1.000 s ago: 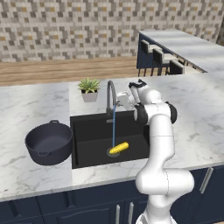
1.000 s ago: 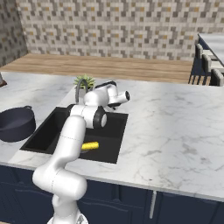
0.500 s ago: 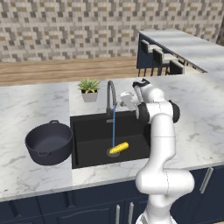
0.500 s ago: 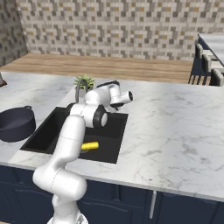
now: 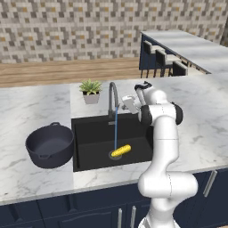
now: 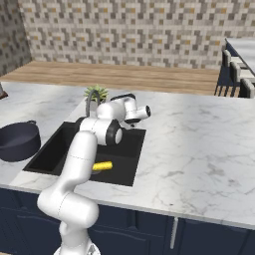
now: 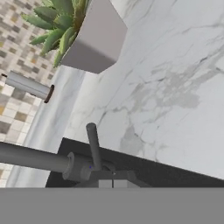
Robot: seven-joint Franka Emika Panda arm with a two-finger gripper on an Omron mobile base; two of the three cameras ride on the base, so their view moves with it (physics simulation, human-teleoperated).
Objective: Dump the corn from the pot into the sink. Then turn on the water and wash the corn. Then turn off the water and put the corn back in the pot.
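Since the earlier frame the gripper point(image 5: 129, 103) has edged slightly back from the grey metal faucet point(image 5: 112, 95). Water streams onto the short yellow corn point(image 5: 121, 150) beside the drain in the black sink point(image 5: 89, 133). Finger opening cannot be told.

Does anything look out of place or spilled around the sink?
Nothing spilled. The corn lies in the sink under running water from the faucet, and the pot stands upright on the counter, empty.
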